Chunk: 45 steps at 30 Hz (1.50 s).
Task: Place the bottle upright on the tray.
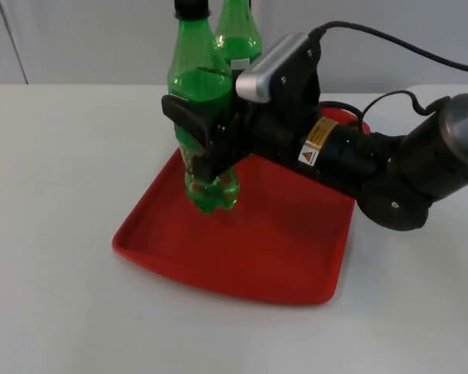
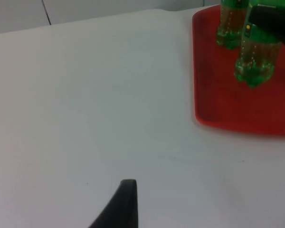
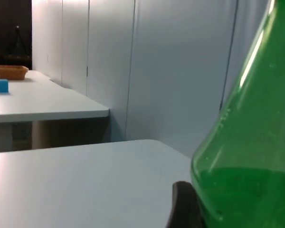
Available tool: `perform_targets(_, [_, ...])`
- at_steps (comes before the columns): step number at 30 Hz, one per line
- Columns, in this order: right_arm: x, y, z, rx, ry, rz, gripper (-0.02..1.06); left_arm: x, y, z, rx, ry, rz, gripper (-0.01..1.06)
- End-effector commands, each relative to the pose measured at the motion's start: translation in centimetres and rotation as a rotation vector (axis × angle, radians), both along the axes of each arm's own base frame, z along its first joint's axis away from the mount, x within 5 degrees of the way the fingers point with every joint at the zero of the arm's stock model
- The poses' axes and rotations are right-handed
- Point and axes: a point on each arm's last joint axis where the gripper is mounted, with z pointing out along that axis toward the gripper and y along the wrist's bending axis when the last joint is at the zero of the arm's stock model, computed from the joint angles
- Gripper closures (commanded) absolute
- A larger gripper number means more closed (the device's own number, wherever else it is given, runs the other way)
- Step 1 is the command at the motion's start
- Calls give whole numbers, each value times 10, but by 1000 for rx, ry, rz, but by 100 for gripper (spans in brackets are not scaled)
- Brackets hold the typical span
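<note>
The red tray [image 1: 296, 257] is open from 3 to 7 o'clock; two green bottles [image 1: 207, 93] and the right gripper [image 1: 203, 140] crowd 11 o'clock.

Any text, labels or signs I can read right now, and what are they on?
No text is readable.
Yellow warning sticker on the right arm: print too small.
White triangle sticker beside it: symbol unreadable.
White label on the rear green bottle: blurred.
Held green bottle in the right hand: none.
</note>
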Motion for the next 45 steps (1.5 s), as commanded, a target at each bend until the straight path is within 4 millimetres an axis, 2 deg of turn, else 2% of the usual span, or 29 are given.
perform_targets(1, [2, -1, 4, -2, -69, -5, 105, 0, 0, -1, -4, 1, -2, 0])
perform_targets(4, [2, -1, -3, -29, -93, -13, 105, 0, 0, -1, -4, 1, -2, 0])
perform_targets(12, [5, -5, -28, -36, -25, -66, 105, 0, 0, -1, 3, -1, 0, 0])
perform_targets(24, [6, -6, -28, -29, -17, -85, 104, 0, 0, -1, 3, -1, 0, 0])
perform_targets(26, [6, -6, -28, -29, -17, -85, 95, 0, 0, -1, 3, -1, 0, 0])
perform_targets(28, [5, -7, -29, -32, -13, -85, 81, 0, 0, -1, 3, -1, 0, 0])
perform_targets(29, [5, -7, -29, -32, -13, -85, 81, 0, 0, -1, 3, -1, 0, 0])
perform_targets(33, [1, -13, -37, -43, 28, -115, 37, 0, 0, -1, 3, -1, 0, 0])
perform_targets(34, [1, -13, -37, -43, 28, -115, 37, 0, 0, -1, 3, -1, 0, 0])
perform_targets(36, [1, -18, -40, -38, 57, -159, 18, 0, 0, -1, 3, -1, 0, 0])
perform_targets(38, [-2, -22, -45, -45, 82, -180, 6, 0, 0, -1, 3, -1, 0, 0])
perform_targets(45, [-8, -27, -51, -59, 117, -179, 4, 0, 0, -1, 3, -1, 0, 0])
